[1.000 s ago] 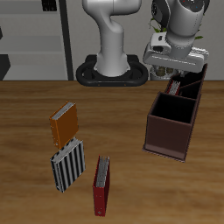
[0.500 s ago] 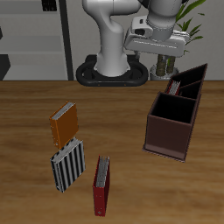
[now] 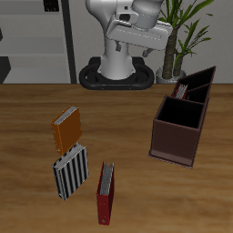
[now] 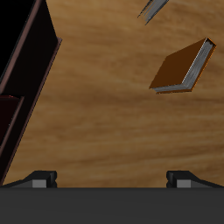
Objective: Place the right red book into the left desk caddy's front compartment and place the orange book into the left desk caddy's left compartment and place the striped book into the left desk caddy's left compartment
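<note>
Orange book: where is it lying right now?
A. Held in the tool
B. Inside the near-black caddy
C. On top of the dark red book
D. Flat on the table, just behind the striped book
D: the orange book lies flat on the table, directly behind the striped book.

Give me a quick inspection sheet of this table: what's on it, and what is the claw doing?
Surface: wooden table, no spills seen.
Job's things: orange book lies just behind striped book; right red book sits in left desk caddy, compartment unclear.
Clutter: darker red book near the front edge; brown caddy before the black one.
Claw: open, empty, raised over the table's back.
Cables: nothing seen.
Surroundings: potted plant, grey shelving.
</note>
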### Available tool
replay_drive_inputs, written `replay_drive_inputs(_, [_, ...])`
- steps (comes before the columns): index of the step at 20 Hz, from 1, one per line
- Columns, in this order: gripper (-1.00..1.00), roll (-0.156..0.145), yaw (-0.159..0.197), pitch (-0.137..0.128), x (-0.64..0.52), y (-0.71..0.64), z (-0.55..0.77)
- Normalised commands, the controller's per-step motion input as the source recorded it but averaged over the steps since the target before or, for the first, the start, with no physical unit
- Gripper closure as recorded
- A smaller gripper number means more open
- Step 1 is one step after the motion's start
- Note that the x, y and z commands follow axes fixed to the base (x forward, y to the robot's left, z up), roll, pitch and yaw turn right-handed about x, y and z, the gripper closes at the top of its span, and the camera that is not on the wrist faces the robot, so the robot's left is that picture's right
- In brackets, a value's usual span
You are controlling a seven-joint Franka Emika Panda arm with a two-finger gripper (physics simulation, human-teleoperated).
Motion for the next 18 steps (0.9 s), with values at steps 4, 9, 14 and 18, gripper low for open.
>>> replay_drive_inputs(4, [-1.00, -0.049, 0.001, -0.063, -0.10, -0.58, 0.02])
replay_drive_inputs(9, [-1.00, 0.032, 0.035, -0.022, -0.09, -0.56, -0.12])
replay_drive_inputs(14, [-1.00, 0.219, -0.004, 0.065, -0.03, -0.31, -0.06])
replay_drive_inputs(18, [-1.00, 0.052, -0.078, 0.055, 0.07, -0.60, -0.02])
